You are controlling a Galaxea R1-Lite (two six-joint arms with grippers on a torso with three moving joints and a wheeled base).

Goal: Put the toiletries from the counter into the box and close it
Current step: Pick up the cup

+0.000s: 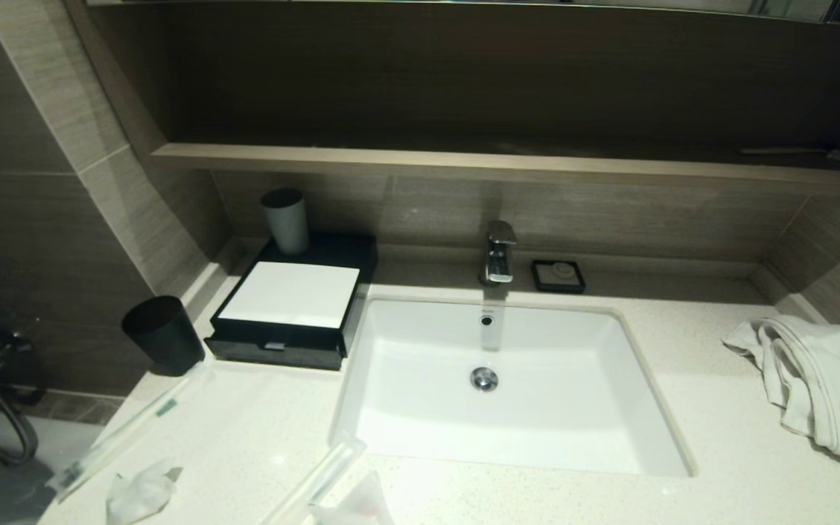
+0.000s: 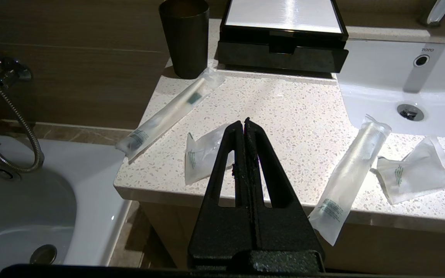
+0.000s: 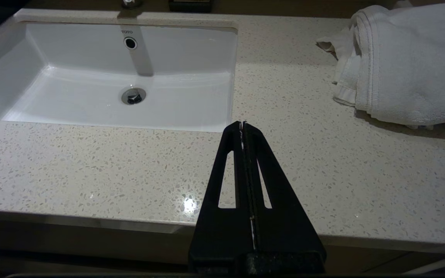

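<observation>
The black box [image 1: 285,343] with a white top [image 1: 290,293] stands left of the sink; its front drawer [image 2: 282,58] sticks out slightly. Several clear toiletry packets lie on the counter's front left: a long toothbrush packet [image 2: 170,114] [image 1: 125,430], a small sachet [image 2: 201,154] [image 1: 139,496], a second long packet [image 2: 352,173] [image 1: 318,474] and a second sachet [image 2: 415,170] [image 1: 358,507]. My left gripper [image 2: 244,121] is shut and empty, held before the counter's front edge, short of the first sachet. My right gripper [image 3: 242,124] is shut and empty, before the counter right of the sink.
A black cup [image 1: 163,334] stands left of the box and a grey cup [image 1: 286,220] on the back of it. The white sink [image 1: 420,430] with a faucet [image 1: 499,251] fills the middle. A soap dish [image 1: 558,275] sits at the back, a white towel [image 1: 821,379] at the right.
</observation>
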